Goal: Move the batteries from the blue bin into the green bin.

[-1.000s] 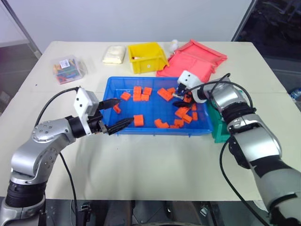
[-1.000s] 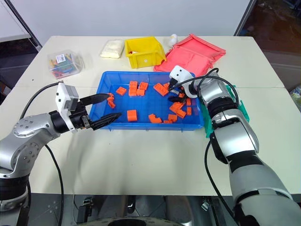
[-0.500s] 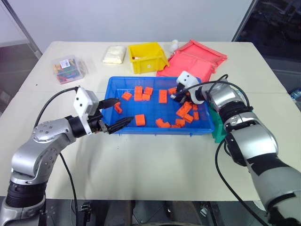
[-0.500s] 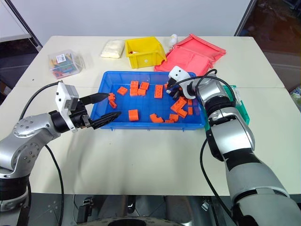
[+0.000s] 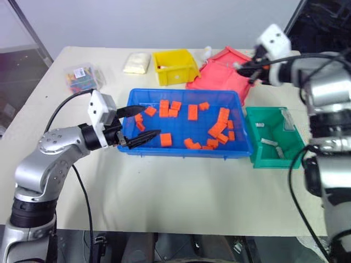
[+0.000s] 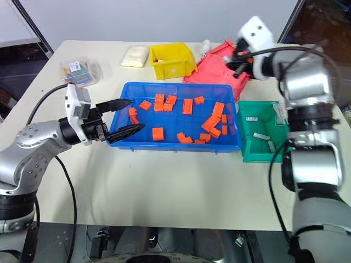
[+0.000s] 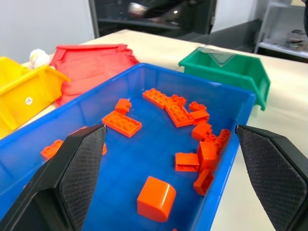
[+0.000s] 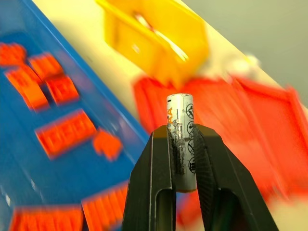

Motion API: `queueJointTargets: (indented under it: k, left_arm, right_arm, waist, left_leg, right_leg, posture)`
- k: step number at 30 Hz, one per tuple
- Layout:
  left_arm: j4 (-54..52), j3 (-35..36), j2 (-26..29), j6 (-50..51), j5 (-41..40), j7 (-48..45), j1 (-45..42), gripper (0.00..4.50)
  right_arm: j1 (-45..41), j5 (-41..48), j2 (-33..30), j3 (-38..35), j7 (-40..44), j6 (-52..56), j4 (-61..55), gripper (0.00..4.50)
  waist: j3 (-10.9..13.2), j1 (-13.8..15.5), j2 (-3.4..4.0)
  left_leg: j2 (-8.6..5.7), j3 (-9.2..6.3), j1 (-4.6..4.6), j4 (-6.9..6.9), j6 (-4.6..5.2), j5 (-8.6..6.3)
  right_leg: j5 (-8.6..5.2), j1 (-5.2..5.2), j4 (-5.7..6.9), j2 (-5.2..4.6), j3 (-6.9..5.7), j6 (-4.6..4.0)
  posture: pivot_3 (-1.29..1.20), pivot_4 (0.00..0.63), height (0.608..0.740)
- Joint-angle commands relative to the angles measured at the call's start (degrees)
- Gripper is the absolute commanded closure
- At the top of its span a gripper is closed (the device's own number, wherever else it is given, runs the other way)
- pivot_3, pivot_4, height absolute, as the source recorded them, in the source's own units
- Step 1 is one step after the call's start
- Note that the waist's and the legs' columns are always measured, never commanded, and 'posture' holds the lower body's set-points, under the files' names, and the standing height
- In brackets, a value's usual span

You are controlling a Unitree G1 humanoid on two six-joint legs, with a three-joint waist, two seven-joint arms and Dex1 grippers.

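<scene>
1 small silvery-white cylindrical battery (image 8: 181, 139) is sitting pinched in my right gripper (image 8: 183, 159), hanging above the flat red trays (image 6: 216, 68). My left gripper (image 5: 143, 121) is hovering spread wide over the big shallow blue plastic bin (image 5: 181, 149). 3 batteries (image 6: 263, 139) are lying in the small teal-green bin (image 6: 247, 150).

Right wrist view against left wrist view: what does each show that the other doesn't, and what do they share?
Right wrist view: the right gripper shut on a battery, which stands up between its fingers. Left wrist view: the open left gripper over the blue bin, and the green bin beyond it. Shared: the blue bin with orange blocks, the yellow bin and the red trays.
</scene>
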Motion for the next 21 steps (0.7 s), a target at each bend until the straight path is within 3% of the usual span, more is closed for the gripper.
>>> queueJointTargets:
  k: [1, 8, 16, 21]
  left_arm:
    - [3.50, -2.39, -0.09, -2.18, 1.23, -4.32, -4.38, 0.00]
    - [11.35, -6.33, -1.10, -4.56, 3.48, -11.94, -11.28, 0.00]
    - [15.32, -7.52, -1.64, -6.05, 5.38, -16.14, -13.82, 0.00]
    - [15.25, -7.16, -2.00, -5.88, 5.83, -16.19, -13.72, 0.00]
  right_arm:
    - [5.48, 2.52, -5.82, -4.64, 0.33, 8.51, -13.51, 4.46]
    - [16.17, 8.51, -11.87, -11.41, -0.85, 21.31, -29.50, 4.46]
    - [24.39, 14.06, -14.32, -14.63, -1.51, 24.87, -33.81, 4.46]
    - [24.92, 14.94, -14.00, -14.61, -4.09, 23.21, -31.84, 2.11]
  waist:
    - [0.00, 0.12, 0.01]
    - [0.01, -0.55, 0.05]
    - [0.01, -0.12, 0.05]
    - [0.01, -0.01, 0.05]
  left_leg:
    - [0.00, 0.00, 0.00, 0.02, 0.00, 0.00]
    - [0.14, -0.01, 0.04, -0.02, 0.01, 0.00]
    - [0.13, 0.01, 0.04, 0.01, 0.01, 0.00]
    - [0.14, 0.00, 0.04, 0.01, 0.01, 0.00]
  right_leg:
    - [0.00, 0.00, 0.02, 0.00, 0.00, 0.00]
    - [-0.01, -0.07, 0.06, 0.21, 0.04, 0.00]
    - [-0.01, -0.03, 0.05, 0.18, 0.07, 0.00]
    - [-0.01, -0.03, 0.05, 0.19, 0.06, 0.00]
  posture:
    - [0.00, 0.150, 0.740]
    - [0.00, 0.150, 0.740]
    - [0.00, 0.150, 0.740]
    - [0.00, 0.150, 0.740]
